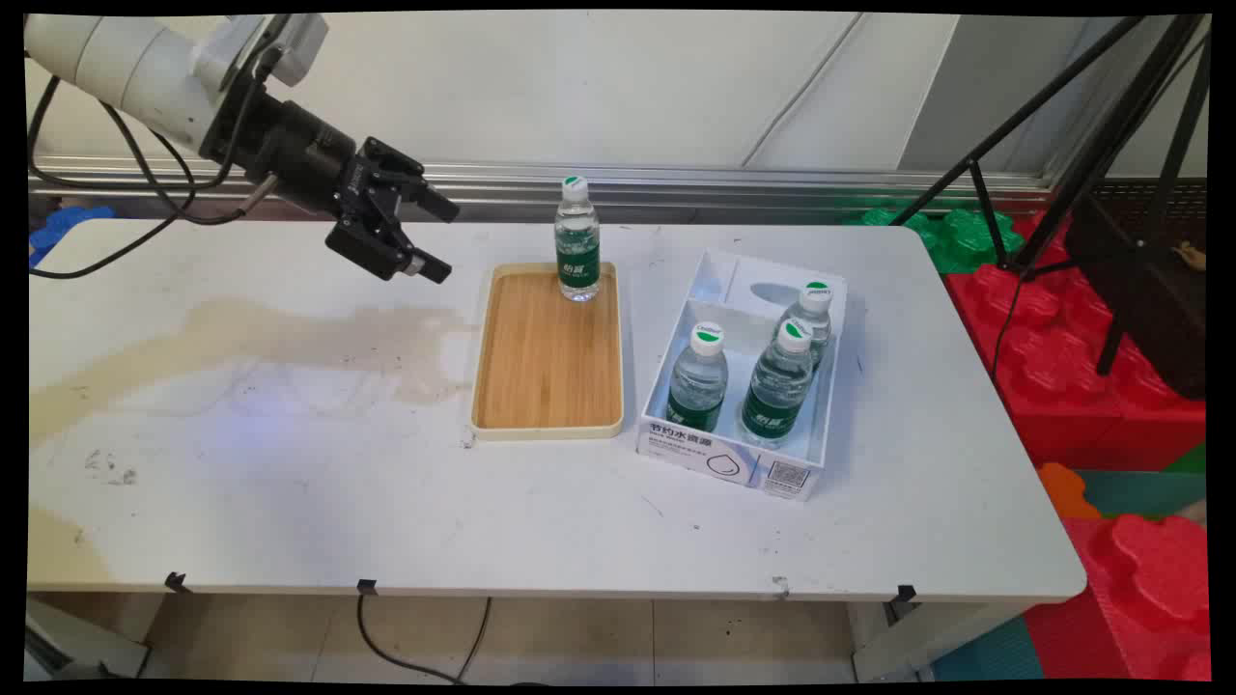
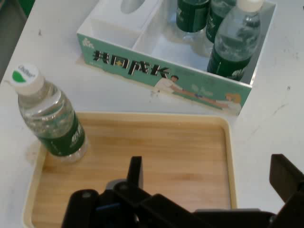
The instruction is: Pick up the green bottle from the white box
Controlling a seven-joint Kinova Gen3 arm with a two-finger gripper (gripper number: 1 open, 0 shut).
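My black gripper (image 1: 439,239) hangs above the table, left of the wooden tray (image 1: 547,386), open and holding nothing. A water bottle (image 1: 577,241) with a green label and white cap stands upright on the tray's far end, a short way right of the fingertips. In the hand view the gripper (image 2: 209,175) points across the tray (image 2: 180,152), with that bottle (image 2: 50,116) at the left and the box (image 2: 142,66) beyond.
A white cardboard box (image 1: 719,454) right of the tray holds three more upright water bottles (image 1: 777,386). The table (image 1: 290,463) carries brownish stains on its left side. Red and green foam blocks (image 1: 1081,367) and a black tripod (image 1: 1091,145) stand off the right edge.
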